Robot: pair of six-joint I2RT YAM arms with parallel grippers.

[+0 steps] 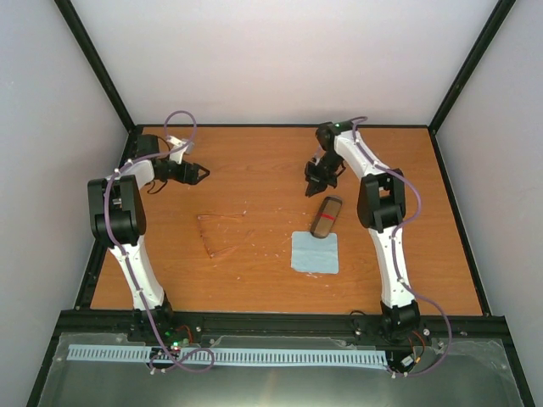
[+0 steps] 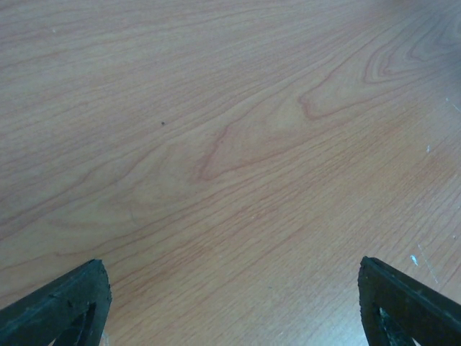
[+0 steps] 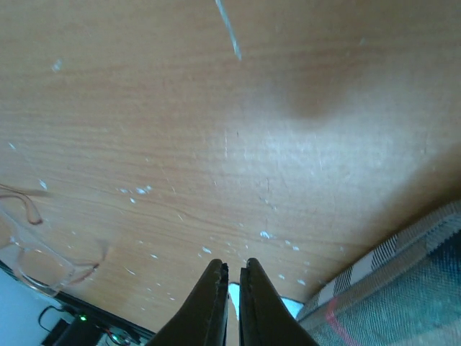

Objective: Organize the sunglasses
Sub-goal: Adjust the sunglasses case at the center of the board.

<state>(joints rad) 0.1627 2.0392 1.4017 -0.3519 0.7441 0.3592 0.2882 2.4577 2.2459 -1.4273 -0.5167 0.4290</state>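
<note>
As viewed from above, sunglasses [image 1: 222, 234] lie on the worktop [image 1: 254, 161], nearward and slightly right of the left pincer [image 1: 204, 174], the closer one. Long axis too faint to tell; nothing bars that approach. Right pincer [image 1: 316, 187] well apart, just behind the striped case [image 1: 327, 217]; cloth square [image 1: 314, 252] beside it.
Left wrist: pincer spread wide over bare wood.
Right wrist: pincer pressed together, empty; sunglasses lower left.

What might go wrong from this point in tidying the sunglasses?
1. The sunglasses are thin and faint against the table, so a grasp may miss or skid them.
2. The right tool is shut and hangs close to the case; swinging toward the sunglasses might knock it.
3. The left tool is open, but its camera shows only bare table, so it would approach blind.
</note>
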